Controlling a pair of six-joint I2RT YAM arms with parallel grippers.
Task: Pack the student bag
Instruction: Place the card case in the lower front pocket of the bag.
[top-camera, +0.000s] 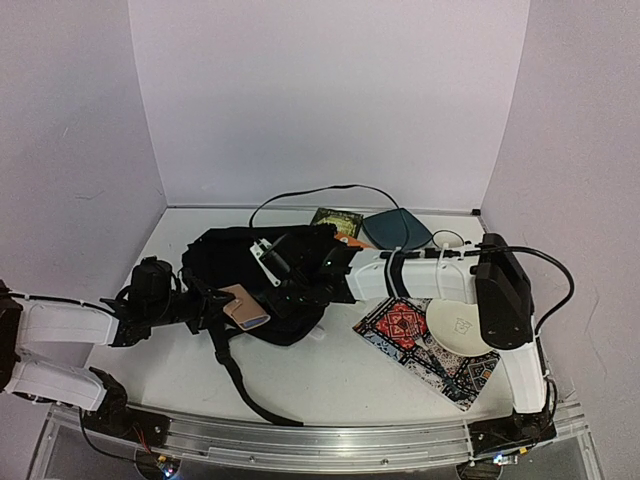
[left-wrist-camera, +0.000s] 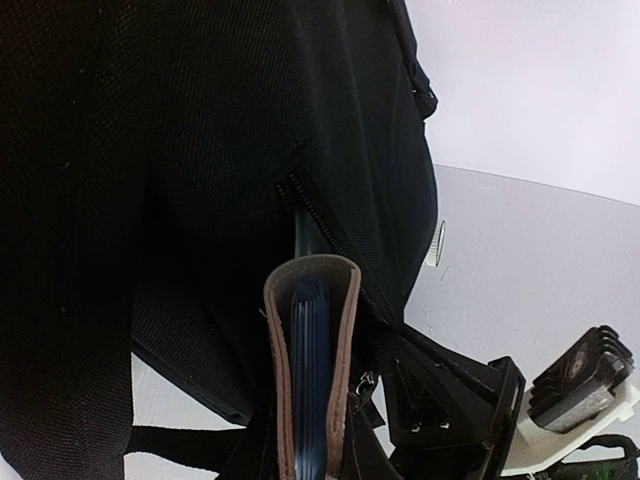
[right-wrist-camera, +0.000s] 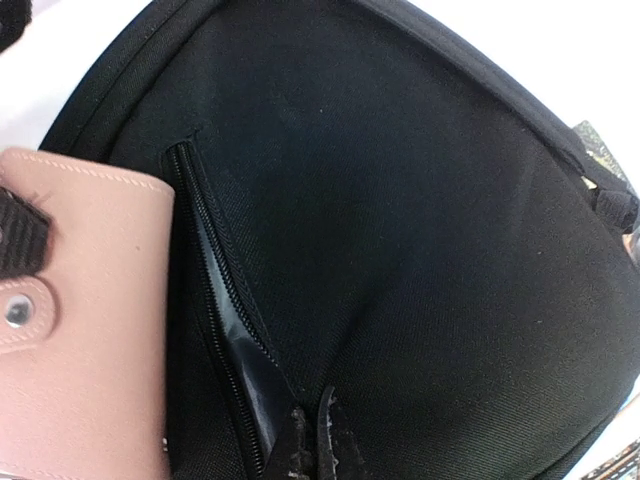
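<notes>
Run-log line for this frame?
left gripper: holding pink notebook at pocket opening | right gripper: shut at zip edge | black backpack: notebook not yet inside

We see bright, diffuse light; shadows on the table (top-camera: 330, 375) are soft. The student bag (top-camera: 225, 255) renders near-black with little detail. Glare marks the zipper opening (right-wrist-camera: 235, 360). The wallet (left-wrist-camera: 312, 380) edge is slightly soft.

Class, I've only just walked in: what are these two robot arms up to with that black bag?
The right gripper is shut on the student bag, pinching the fabric beside its open zip pocket. The left gripper holds a pink leather case edge-on at that opening, just outside it. A teal pouch and a patterned book lie nearby.
</notes>
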